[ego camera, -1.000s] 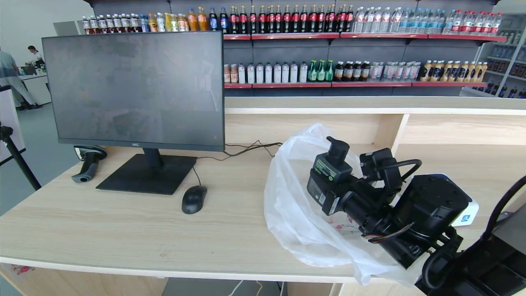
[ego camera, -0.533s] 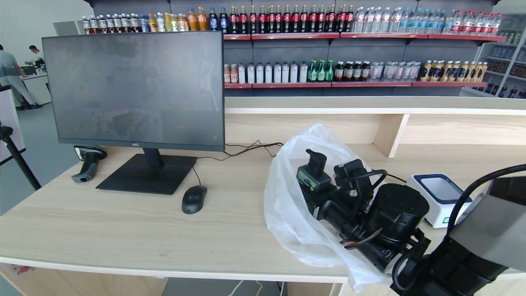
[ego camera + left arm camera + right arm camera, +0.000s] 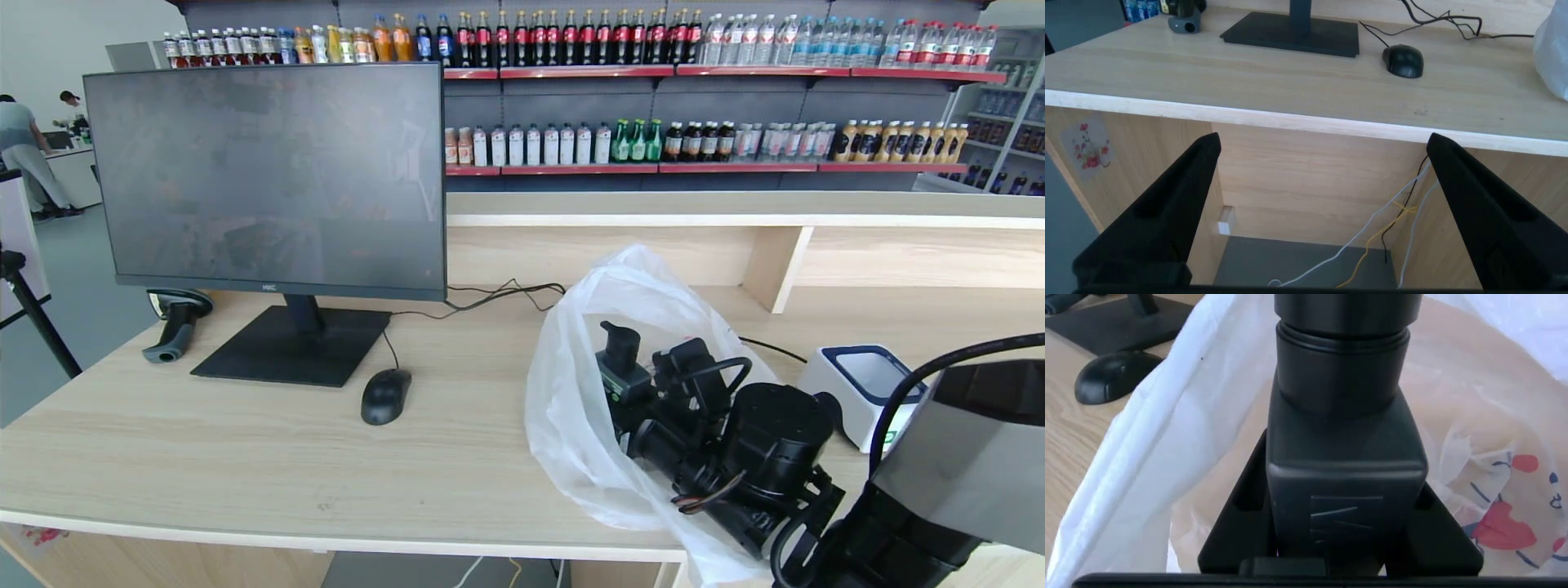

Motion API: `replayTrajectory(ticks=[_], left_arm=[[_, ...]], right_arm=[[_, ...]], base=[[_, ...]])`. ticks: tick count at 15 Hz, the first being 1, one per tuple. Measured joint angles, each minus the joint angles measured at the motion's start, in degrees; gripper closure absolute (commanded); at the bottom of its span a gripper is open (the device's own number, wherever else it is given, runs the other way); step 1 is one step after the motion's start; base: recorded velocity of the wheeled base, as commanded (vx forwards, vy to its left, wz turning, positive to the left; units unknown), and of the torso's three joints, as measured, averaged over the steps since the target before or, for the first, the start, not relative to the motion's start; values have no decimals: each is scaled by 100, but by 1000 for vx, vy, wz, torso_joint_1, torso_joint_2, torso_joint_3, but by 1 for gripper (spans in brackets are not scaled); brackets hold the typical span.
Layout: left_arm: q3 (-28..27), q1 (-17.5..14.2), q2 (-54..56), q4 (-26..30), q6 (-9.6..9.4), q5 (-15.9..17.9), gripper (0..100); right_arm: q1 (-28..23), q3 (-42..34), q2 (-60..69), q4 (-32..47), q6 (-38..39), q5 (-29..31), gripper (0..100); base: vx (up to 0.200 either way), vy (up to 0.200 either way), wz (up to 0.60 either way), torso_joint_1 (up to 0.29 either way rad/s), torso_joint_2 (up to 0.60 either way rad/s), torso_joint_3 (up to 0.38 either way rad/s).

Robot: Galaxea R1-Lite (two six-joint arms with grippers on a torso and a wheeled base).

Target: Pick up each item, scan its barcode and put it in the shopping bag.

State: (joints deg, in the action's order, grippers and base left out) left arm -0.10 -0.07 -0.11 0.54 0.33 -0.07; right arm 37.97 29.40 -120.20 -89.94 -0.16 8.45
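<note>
The dark bottle (image 3: 624,371) has a green label, its print too small to read. Right of centre in the head view, the right gripper (image 3: 635,400) is clamped on the bottle inside the white shopping bag (image 3: 571,408). The bottle's long axis runs near vertical, cap uppermost. The left gripper (image 3: 1319,220) hangs spread apart in front of the counter (image 3: 1290,82).

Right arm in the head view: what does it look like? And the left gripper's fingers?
The right arm is built of black cylindrical joints with a grey metallic link behind them; a black cable loops over its wrist, and thin red wires show beneath. The left gripper has two black wedge-shaped fingers.
</note>
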Motion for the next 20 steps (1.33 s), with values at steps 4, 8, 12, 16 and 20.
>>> replayTrajectory(ticks=[4,8,12,16,20], left_arm=[[0,0,1,0,0,2,0],[0,0,1,0,0,0,0],[0,2,1,0,0,0,0],[0,0,1,0,-1,0,0],[0,-2,0,-2,0,0,0]], right_arm=[[157,22,-256,-40,27,22,100],[210,28,-455,-24,78,35,100],[207,30,-505,-9,91,35,100],[202,30,-500,2,98,33,0],[139,28,-411,41,133,28,0]], base=[[0,0,0,0,0,0],[0,0,0,0,0,0],[0,0,0,0,0,0],[0,0,0,0,0,0],[0,0,0,0,0,0]])
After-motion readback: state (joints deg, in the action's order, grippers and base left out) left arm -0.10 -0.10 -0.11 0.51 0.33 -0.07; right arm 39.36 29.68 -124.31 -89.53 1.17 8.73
